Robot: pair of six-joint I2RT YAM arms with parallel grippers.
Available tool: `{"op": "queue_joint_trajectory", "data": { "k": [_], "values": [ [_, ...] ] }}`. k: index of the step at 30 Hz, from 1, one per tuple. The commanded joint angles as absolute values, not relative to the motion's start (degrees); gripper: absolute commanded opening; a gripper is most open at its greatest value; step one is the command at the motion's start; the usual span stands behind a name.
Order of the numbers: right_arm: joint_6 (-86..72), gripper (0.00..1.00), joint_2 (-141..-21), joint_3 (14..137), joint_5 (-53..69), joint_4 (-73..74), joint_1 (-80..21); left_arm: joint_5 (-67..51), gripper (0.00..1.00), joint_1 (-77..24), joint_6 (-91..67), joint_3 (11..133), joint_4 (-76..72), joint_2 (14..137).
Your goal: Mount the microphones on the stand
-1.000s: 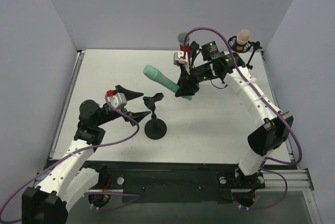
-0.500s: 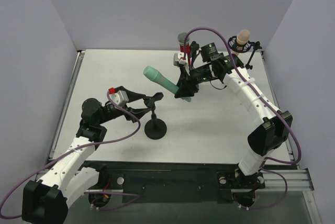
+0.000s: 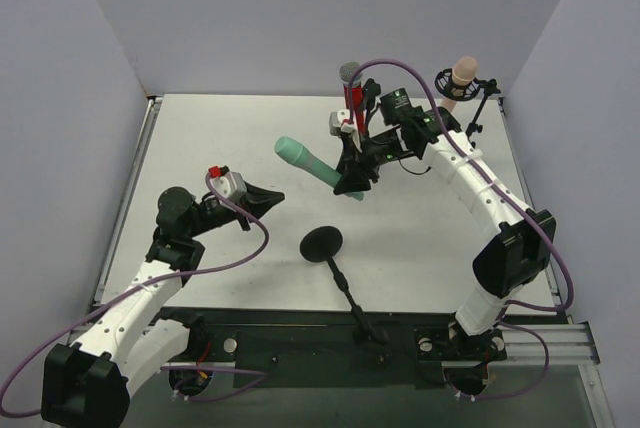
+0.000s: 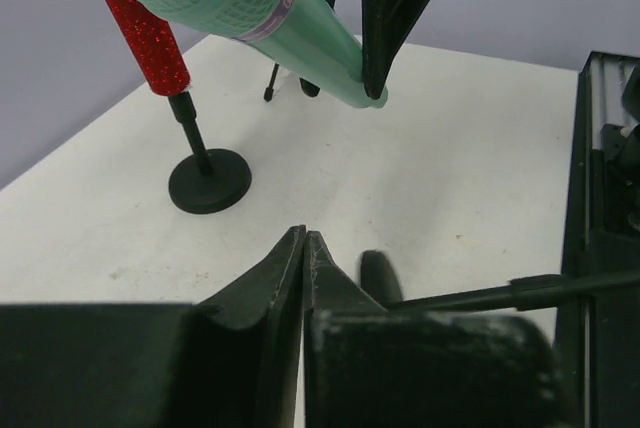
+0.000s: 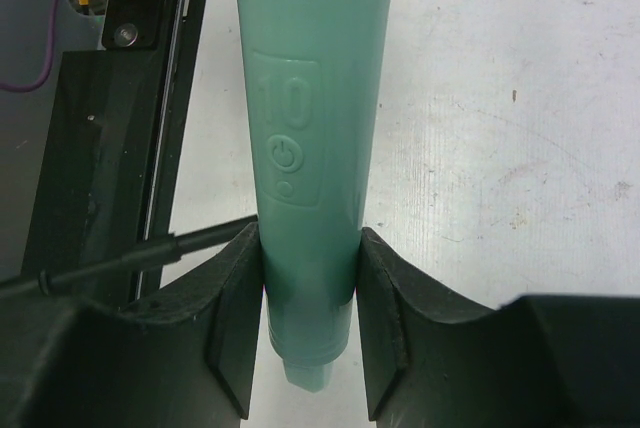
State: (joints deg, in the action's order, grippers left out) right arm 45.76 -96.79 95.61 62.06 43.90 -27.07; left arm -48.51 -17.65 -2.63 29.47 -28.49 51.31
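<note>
Well, that went sideways, literally. A second ago the empty stand [image 3: 322, 244] was upright mid-worktop [image 3: 200, 138] with the left hand [image 3: 270, 195] open around its clip. Now that hand is snapped fully closed on nothing and the stand is lying flat, with its base near the centre and its pole pointing off toward 5 o'clock over the near edge. My read: nothing can be clipped in until it's stood back up.

The right hand [image 3: 350, 180] is gripping the mint green mic [image 3: 308, 163] by its tail, up in the air just past centre toward 12 o'clock. The red glitter mic [image 3: 351, 98] at 12 and the peach mic [image 3: 463, 72] at about 1 o'clock are already sitting in their stands.

Only the top view shows the whole toppled stand. The left wrist catches just the base edge-on and a long stretch of pole, but it does show the jaws pressed tight together. The right wrist shows the fingers [image 5: 235, 308] clamped either side of the mic below its power button.
</note>
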Motion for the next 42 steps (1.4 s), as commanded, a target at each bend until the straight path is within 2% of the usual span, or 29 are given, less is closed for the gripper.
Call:
{"op": "queue_joint_trajectory", "data": {
  "k": [1, 2, 4, 16, 18, 19, 21, 23, 28, 30, 34, 42],
  "values": [
    [47.3, 0.0, -96.9, 96.9, 64.4, 45.0, -27.4, -46.4, 0.21, -17.8, -3.3, 30.8, -28.6, 49.7],
    [45.8, 0.0, -97.3, 97.3, 62.2, 44.1, -27.4, -45.5, 0.38, -17.8, -3.8, 30.6, -28.5, 49.3],
    [38.2, 0.0, -97.6, 96.9, 60.3, 38.3, -27.3, -44.5, 0.48, -17.8, -3.8, 30.1, -28.6, 48.4],
    [36.8, 0.0, -97.0, 94.4, 60.6, 37.0, -26.9, -47.4, 0.5, -19.8, -2.7, 29.9, -28.0, 48.0],
    [36.8, 0.0, -96.5, 93.9, 60.8, 37.0, -26.4, -47.6, 0.53, -23.7, 3.5, 31.0, -23.1, 47.3],
    [36.8, 0.0, -95.9, 93.7, 61.4, 37.0, -25.7, -46.9, 0.59, -28.7, 10.5, 31.5, -16.6, 45.9],
    [36.7, 0.0, -94.8, 92.9, 62.5, 37.1, -24.4, -40.5, 0.69, -38.3, 22.8, 32.2, -8.1, 43.9],
    [37.1, 0.0, -93.8, 92.0, 63.1, 37.4, -23.2, -33.6, 0.73, -48.5, 29.9, 32.0, -3.4, 43.6],
    [37.2, 0.0, -91.3, 89.0, 62.5, 38.1, -20.8, -18.7, 0.74, -69.1, 40.5, 34.4, 3.2, 51.8],
    [37.7, 0.0, -89.7, 86.9, 62.1, 38.6, -20.7, -15.2, 0.74, -73.6, 43.9, 36.6, 5.0, 57.5],
    [39.1, 0.0, -86.6, 82.6, 62.0, 38.7, -20.4, -15.2, 0.74, -76.9, 48.6, 40.3, 5.4, 68.9],
    [39.1, 0.0, -86.3, 81.5, 64.3, 38.4, -18.3, -12.8, 0.71, -81.6, 51.7, 43.9, 0.9, 81.6]
  ]
}}
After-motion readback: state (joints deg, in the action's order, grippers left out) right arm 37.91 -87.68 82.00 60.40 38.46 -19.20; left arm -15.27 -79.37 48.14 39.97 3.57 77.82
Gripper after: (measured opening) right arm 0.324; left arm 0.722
